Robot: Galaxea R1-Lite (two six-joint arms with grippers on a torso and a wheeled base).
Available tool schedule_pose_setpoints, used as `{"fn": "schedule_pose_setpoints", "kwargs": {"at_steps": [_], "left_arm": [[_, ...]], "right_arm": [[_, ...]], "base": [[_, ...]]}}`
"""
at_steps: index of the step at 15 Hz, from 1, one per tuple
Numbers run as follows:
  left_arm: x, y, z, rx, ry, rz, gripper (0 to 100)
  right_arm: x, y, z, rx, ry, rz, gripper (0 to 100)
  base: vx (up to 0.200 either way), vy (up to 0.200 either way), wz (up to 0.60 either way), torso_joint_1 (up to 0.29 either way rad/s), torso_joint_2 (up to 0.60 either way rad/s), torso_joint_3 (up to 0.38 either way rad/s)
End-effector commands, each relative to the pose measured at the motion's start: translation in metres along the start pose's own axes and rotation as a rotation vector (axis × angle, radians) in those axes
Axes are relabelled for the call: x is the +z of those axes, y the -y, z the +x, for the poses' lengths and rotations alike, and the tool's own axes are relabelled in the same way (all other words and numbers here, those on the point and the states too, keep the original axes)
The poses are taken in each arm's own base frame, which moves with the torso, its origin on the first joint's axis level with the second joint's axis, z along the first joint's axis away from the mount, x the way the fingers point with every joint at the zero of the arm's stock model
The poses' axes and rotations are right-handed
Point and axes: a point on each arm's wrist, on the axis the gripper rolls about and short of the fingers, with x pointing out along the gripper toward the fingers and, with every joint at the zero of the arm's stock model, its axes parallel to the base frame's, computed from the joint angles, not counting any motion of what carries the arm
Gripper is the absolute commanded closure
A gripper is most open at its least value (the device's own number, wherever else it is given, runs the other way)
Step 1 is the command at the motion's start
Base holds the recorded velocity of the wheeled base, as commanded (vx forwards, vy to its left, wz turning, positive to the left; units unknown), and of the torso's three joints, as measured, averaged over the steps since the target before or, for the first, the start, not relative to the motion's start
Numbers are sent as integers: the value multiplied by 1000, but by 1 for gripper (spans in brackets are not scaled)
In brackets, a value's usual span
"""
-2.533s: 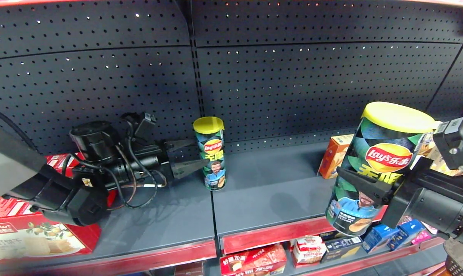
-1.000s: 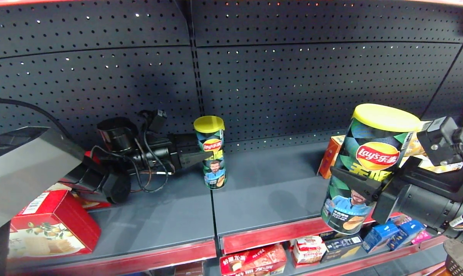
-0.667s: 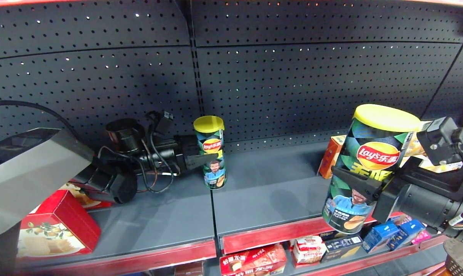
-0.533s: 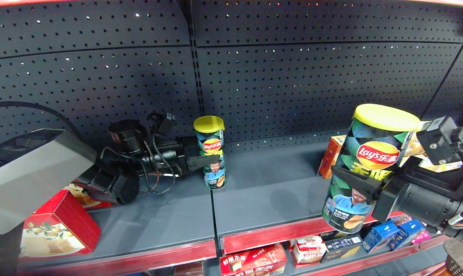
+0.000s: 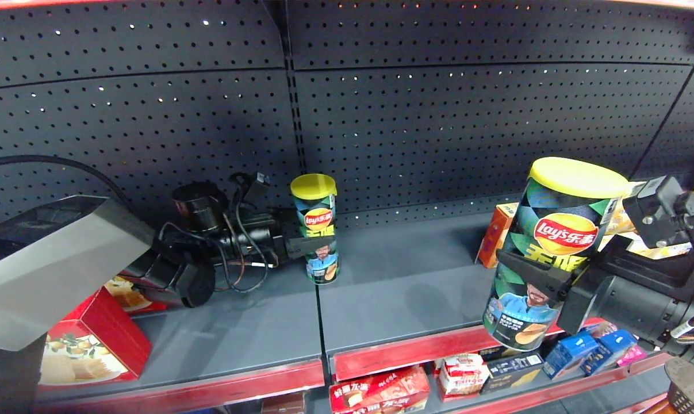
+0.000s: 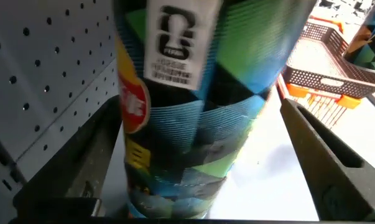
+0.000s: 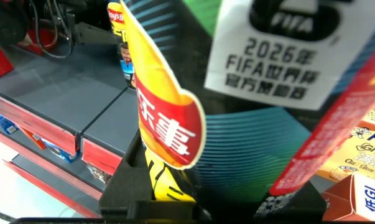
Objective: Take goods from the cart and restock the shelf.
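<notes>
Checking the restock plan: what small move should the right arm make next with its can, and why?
Probably carry the held can forward over the bare shelf board, between the standing can and the orange box. The right gripper is shut on it, and it hangs by the shelf's front edge.

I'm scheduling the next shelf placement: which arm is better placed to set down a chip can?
Right. The right gripper is shut on a chip can held upright by the shelf front edge, with bare shelf just behind. The left gripper stands open around the placed can on the shelf.
</notes>
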Motion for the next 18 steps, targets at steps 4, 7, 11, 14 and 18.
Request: {"fn": "schedule_pose_setpoints", "kwargs": {"at_steps": [4,7,11,14,18], "left_arm": [[8,-11,8,-4,3,8,0],[4,-13,10,-6,4,14,100],[4,-6,19,-30,0,7,100],[12,2,16,-31,2,7,100],[12,28,1,-27,-20,-29,100]], "right_arm": [[-1,0,-1,0,-1,0,100],[-2,2,-2,-13,-8,0,100],[-3,2,-2,-11,-11,0,100],[-4,2,-2,-11,-14,1,100],[-5,2,-2,-12,-20,1,100]], "base": [[0,0,0,0,0,0],[0,0,0,0,0,0],[0,0,0,0,0,0],[0,0,0,0,0,0],[0,0,0,0,0,0]]}}
